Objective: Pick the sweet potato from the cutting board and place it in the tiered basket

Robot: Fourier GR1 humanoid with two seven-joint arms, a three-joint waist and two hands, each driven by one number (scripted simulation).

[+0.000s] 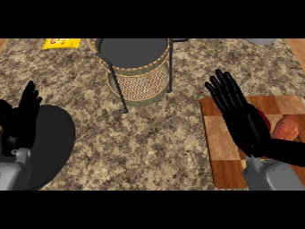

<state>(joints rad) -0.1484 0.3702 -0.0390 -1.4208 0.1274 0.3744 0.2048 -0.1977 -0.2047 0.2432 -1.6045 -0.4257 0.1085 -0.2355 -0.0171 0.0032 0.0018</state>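
Nearest the lower edge, two grey forearms are seen rising into the head view. At the lower left, the left hand (17,117) is held upright with its fingers straight and relaxed, resting above a black round plate (56,143) that lies on the speckled granite counter (161,143). Nothing is held in it.

At the lower right, the right hand (242,117) is stretched out over the checkered wooden cutting board (224,147), its fingers straight and spread, its thumb extended to the right along the board's near part. No object is enclosed by it. Just beside the palm, on its right, the sweet potato (286,127) is seen lying on the cutting board, orange-brown and elongated; whether it is touched by the hand cannot be told. A sliver of something red (265,118) is visible between the palm and the sweet potato, mostly hidden by the hand.

Farther back, near the middle of the counter, the tiered basket (136,67) stands, well apart from the board, with a dark upper tray, a woven lower tier and thin black legs. At the top edge, left of the basket, a yellow packet (62,43) is partly shown.
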